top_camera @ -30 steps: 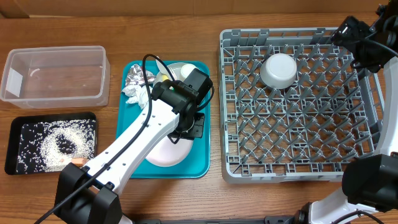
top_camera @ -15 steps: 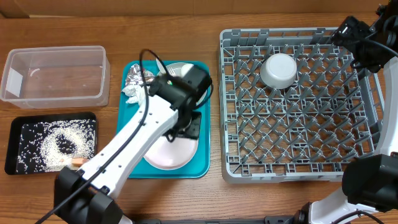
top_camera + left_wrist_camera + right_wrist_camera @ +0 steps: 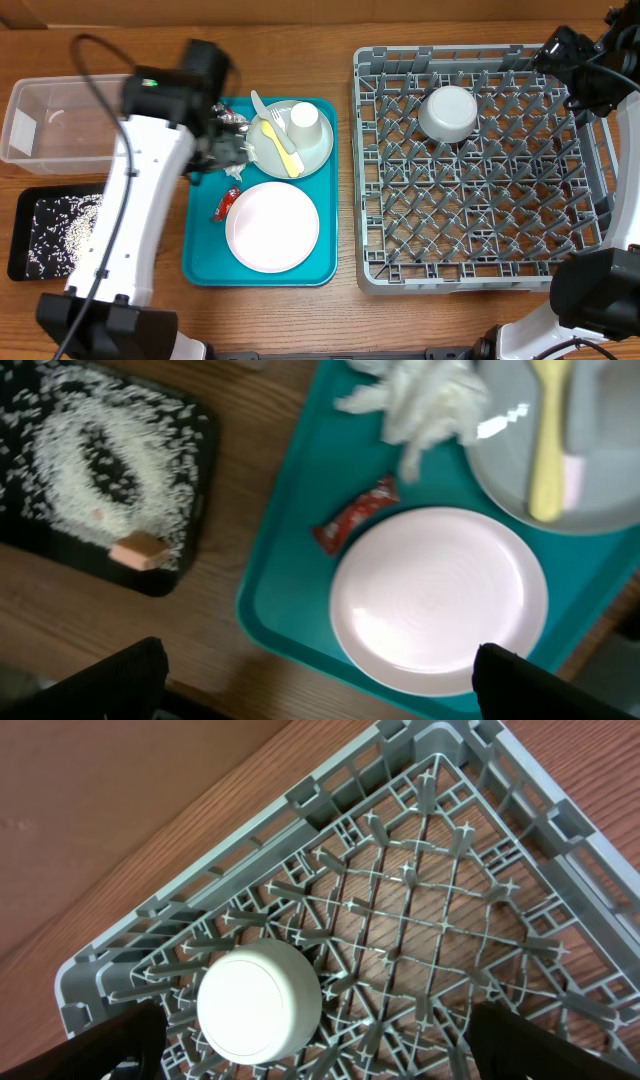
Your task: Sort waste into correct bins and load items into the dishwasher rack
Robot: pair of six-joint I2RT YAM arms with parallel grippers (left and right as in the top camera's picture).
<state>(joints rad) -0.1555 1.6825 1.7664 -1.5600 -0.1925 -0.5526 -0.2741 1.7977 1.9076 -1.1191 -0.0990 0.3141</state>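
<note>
White plate point(image 3: 272, 226) at the near end of the teal tray point(image 3: 205, 262), red packet point(image 3: 226, 204) just left, napkin point(image 3: 425, 400) beyond, grey-green plate point(image 3: 320, 150) far right bearing yellow spoon point(image 3: 280, 142) and cup point(image 3: 304, 118). Over the tray's left side, left gripper point(image 3: 320, 685) spread wide, empty. At far right corner of the rack point(image 3: 470, 272), right gripper point(image 3: 320, 1050) likewise apart; bowl point(image 3: 447, 112) inside, far side

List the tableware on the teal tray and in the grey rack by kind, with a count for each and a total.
Plates: 2 (white plate, grey-green plate)
Bowls: 1 (white bowl)
Cups: 1 (white cup)
Cutlery: 3 (yellow spoon, white fork, pale utensil)
Total: 7
</note>
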